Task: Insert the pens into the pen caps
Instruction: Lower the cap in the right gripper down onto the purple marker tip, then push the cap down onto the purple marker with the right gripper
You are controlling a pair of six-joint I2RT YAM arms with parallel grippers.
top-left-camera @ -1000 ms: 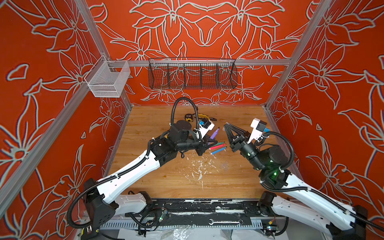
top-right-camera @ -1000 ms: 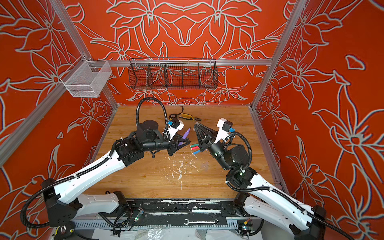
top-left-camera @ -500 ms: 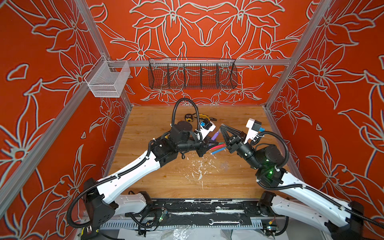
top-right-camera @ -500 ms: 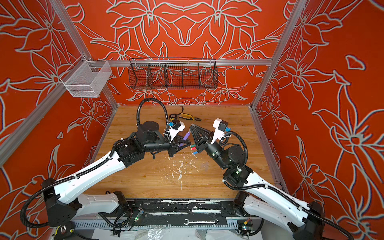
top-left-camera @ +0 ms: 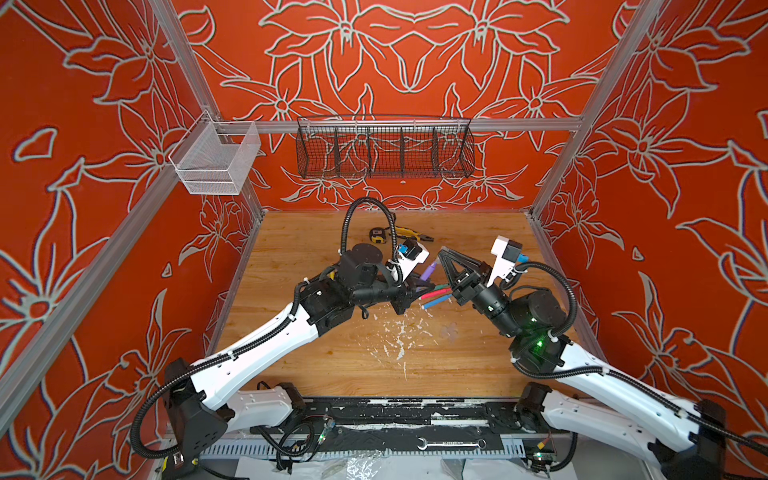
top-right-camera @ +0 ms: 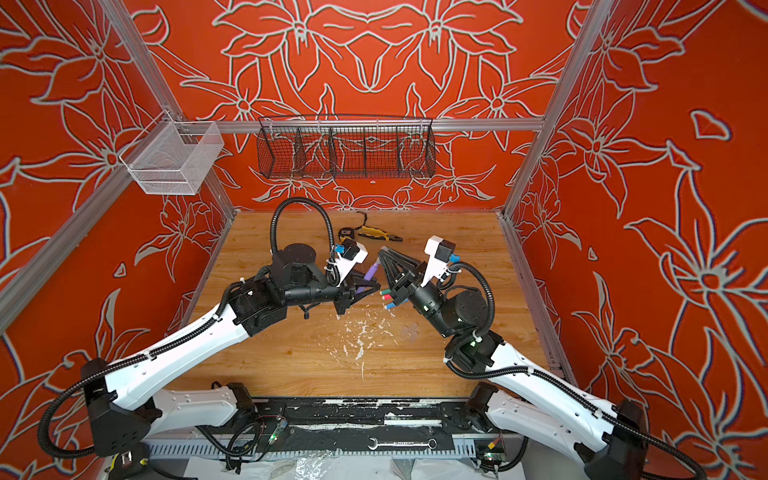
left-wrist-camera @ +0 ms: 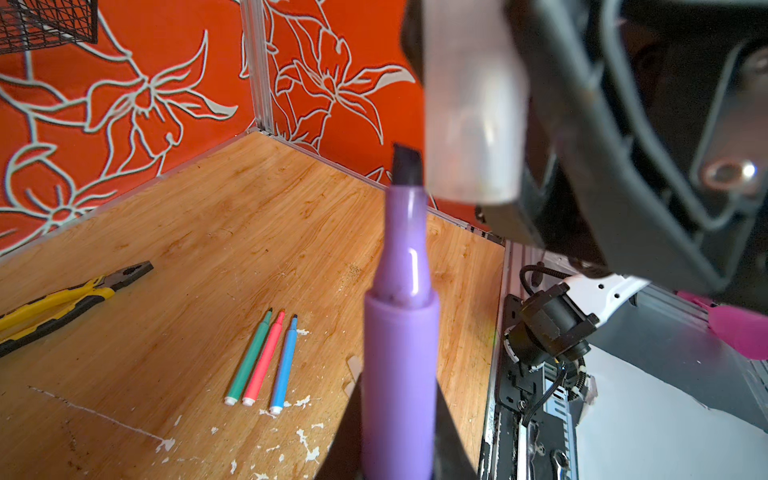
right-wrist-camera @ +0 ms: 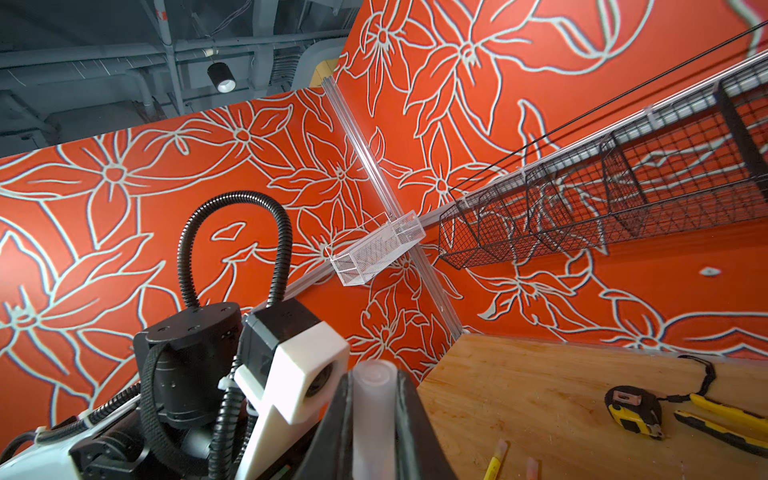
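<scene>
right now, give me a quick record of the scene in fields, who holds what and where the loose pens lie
left gripper: shut on the purple marker pen, dark chisel tip bare
right gripper: shut on the clear plastic cap
pen and cap: tip close to the cap, not yet inside it
wooden table: green pen, pink-red pen and blue pen lying side by side, tips bare
back of table: yellow-and-black pliers, yellow-and-black tape measure
</scene>
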